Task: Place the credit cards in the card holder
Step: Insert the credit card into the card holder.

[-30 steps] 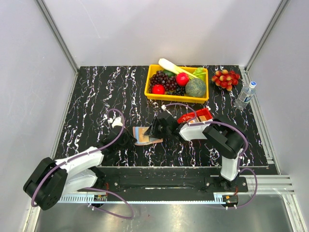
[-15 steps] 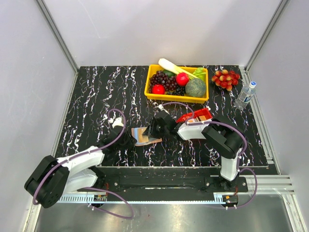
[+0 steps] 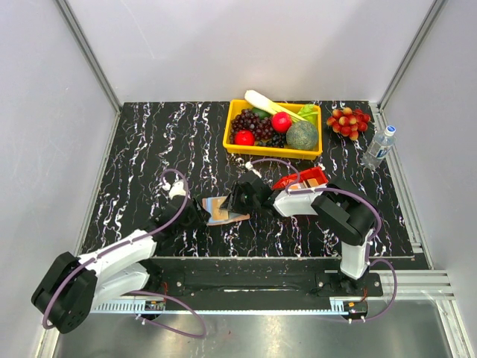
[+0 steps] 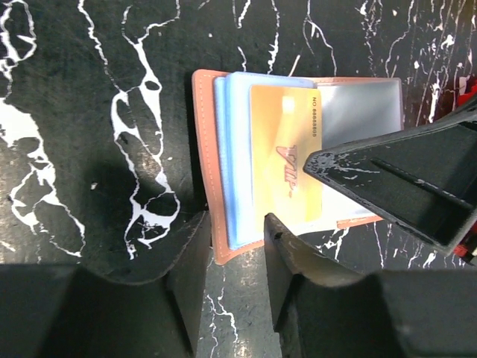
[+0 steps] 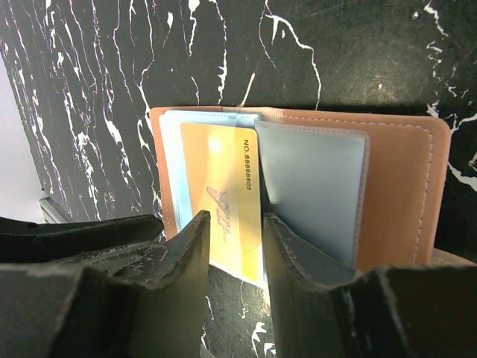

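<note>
The salmon-pink card holder (image 3: pixel 218 211) lies open on the black marbled table, its pale blue lining up. It also shows in the left wrist view (image 4: pixel 203 149) and the right wrist view (image 5: pixel 395 194). A gold credit card (image 4: pixel 287 171) lies partly inside a slot, one edge sticking out over the holder's middle. My left gripper (image 4: pixel 235 250) is open, and its fingers stand either side of the holder's near corner. My right gripper (image 5: pixel 227 246) is open just above the card's protruding edge. More cards (image 3: pixel 317 181) lie in the red tray.
The small red tray (image 3: pixel 294 181) sits just right of my right gripper (image 3: pixel 234 203). A yellow basket (image 3: pixel 272 151) of fruit and vegetables stands behind it. A bunch of red grapes (image 3: pixel 349 121) and a water bottle (image 3: pixel 378 147) are at the back right.
My left arm has swung a little, with its gripper staying at the holder's left edge. My right gripper has edged slightly left over the holder. The holder stays open.
</note>
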